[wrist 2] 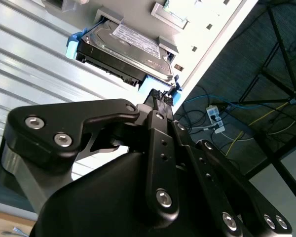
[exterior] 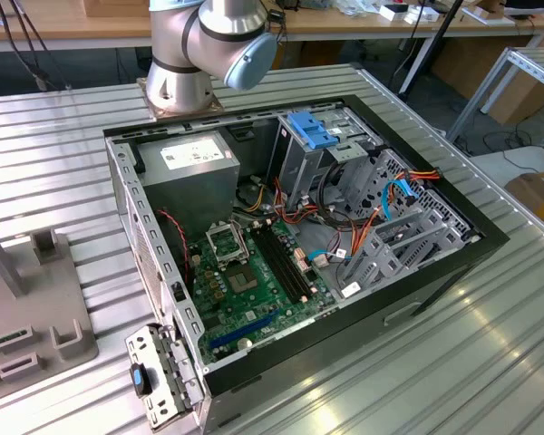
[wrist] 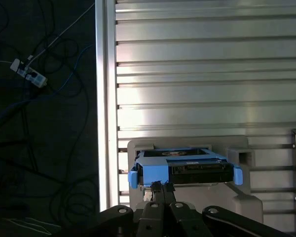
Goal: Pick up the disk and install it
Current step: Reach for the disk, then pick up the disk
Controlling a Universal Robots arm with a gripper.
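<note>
in both wrist views the disk is being seen lying flat in a grey holder on the ribbed metal table, near the table's edge. its grey body is being framed by the blue carrier rail, and parts of its far side are being covered by the holder's raised tabs. the gripper is being held at the rail's near edge, fingers drawn close together and, as far as can be made out, pinched on the blue plastic. the contact itself is being masked by the dark fingertips. beyond the table's edge, loose cables are being lost in shadow.

in the exterior view the arm is being cut off by the top of the frame, with its base and one joint showing. beside it the open computer case is lying on the table, a blue latch sitting atop its upright grey bay. a grey fixture is being cropped at the exterior view's left.
</note>
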